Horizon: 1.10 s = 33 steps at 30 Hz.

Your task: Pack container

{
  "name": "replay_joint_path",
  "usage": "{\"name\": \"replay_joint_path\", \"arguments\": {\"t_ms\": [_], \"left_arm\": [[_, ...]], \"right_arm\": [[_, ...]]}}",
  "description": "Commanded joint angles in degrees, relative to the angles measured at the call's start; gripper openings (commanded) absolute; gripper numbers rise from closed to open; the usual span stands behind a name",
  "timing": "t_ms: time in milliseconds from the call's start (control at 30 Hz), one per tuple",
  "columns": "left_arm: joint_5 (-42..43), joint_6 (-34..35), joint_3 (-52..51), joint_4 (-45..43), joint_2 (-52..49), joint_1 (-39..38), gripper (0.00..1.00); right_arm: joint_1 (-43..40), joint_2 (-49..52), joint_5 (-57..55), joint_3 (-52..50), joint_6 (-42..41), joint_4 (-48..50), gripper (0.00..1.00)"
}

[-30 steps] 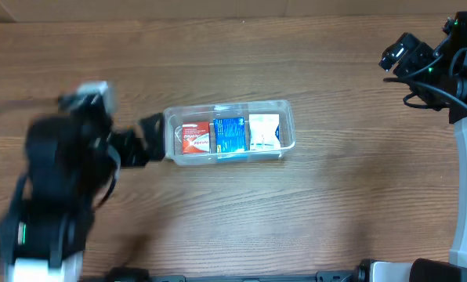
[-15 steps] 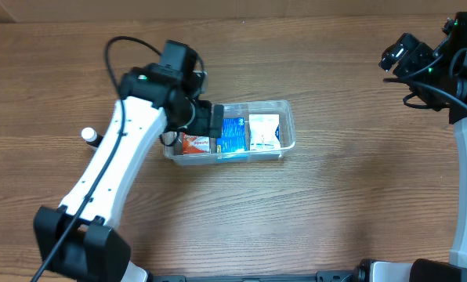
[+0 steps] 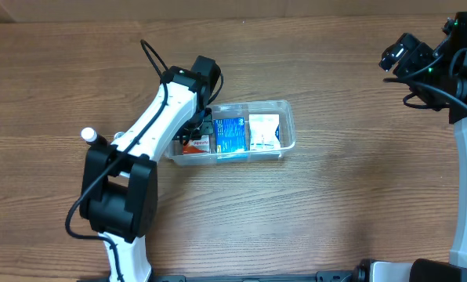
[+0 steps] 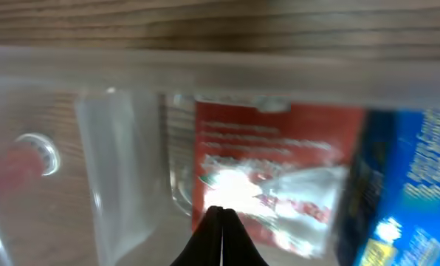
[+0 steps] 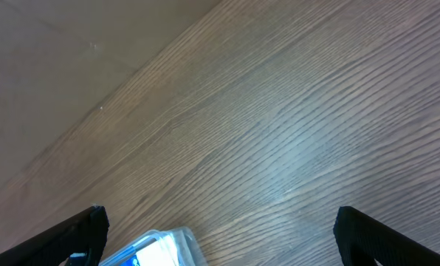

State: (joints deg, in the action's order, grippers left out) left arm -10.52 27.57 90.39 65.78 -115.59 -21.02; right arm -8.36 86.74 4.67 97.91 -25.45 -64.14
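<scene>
The clear container (image 3: 289,130) lies mid-table with a red box (image 3: 193,144), a blue box (image 3: 229,135) and a white box (image 3: 265,131) side by side inside. My left gripper (image 3: 205,128) hangs over its left end. In the left wrist view the gripper (image 4: 220,213) is shut, its black tips pressed together with nothing between them, just above the red box (image 4: 279,140) and beside the blue box (image 4: 416,185). My right gripper (image 3: 402,53) is far off at the back right, open and empty (image 5: 220,236).
A small white-capped tube (image 3: 88,135) lies on the table left of the container, beside my left arm. The right wrist view catches a corner of the container (image 5: 161,247) and bare wood. The table's back edge runs along the top.
My left arm swung in from the left of the table to above the container's left end, and its jaws closed. The right arm has not moved.
</scene>
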Motion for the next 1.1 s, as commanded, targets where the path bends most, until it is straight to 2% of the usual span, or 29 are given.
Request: {"name": "replay_joint_path", "arguments": {"t_ms": [0, 200, 367, 467, 667, 700, 733, 767, 833, 967, 1033, 1067], "left_arm": [[-7.8, 4.4, 0.7, 0.2, -2.1, 0.2, 0.04], [-10.3, 4.9, 0.4, -0.1, -4.2, 0.4, 0.04], [-4.9, 3.8, 0.4, -3.3, -8.9, 0.3, 0.04], [-0.3, 0.3, 0.4, -6.2, -7.9, 0.2, 0.04], [2.5, -3.4, 0.4, -8.4, -3.1, -0.2, 0.04], [2.5, -3.4, 0.4, -8.4, -1.8, -0.2, 0.08], [2.5, -3.3, 0.4, -8.4, 0.3, -0.2, 0.69], [2.5, -3.3, 0.5, -8.3, 2.5, -0.2, 0.83], [2.5, -3.1, 0.6, -7.6, 8.4, -0.2, 0.87], [2.4, -2.5, 1.4, 0.2, 22.0, 1.0, 0.93], [0.7, -0.5, 1.4, 7.3, 29.6, 5.0, 0.99], [0.7, -0.5, 1.4, 10.0, 32.0, 7.4, 0.97]], "right_arm": [[0.0, -0.5, 0.2, 0.8, -0.1, 0.2, 1.0], [0.0, -0.5, 0.2, 0.8, -0.1, 0.2, 1.0], [0.0, -0.5, 0.2, 0.8, -0.1, 0.2, 1.0], [0.0, -0.5, 0.2, 0.8, -0.1, 0.2, 1.0], [0.0, -0.5, 0.2, 0.8, -0.1, 0.2, 1.0], [0.0, -0.5, 0.2, 0.8, -0.1, 0.2, 1.0], [0.0, -0.5, 0.2, 0.8, -0.1, 0.2, 1.0], [0.0, -0.5, 0.2, 0.8, -0.1, 0.2, 1.0], [0.0, -0.5, 0.2, 0.8, -0.1, 0.2, 1.0], [0.0, -0.5, 0.2, 0.8, -0.1, 0.2, 1.0], [0.0, -0.5, 0.2, 0.8, -0.1, 0.2, 1.0], [0.0, -0.5, 0.2, 0.8, -0.1, 0.2, 1.0]]}}
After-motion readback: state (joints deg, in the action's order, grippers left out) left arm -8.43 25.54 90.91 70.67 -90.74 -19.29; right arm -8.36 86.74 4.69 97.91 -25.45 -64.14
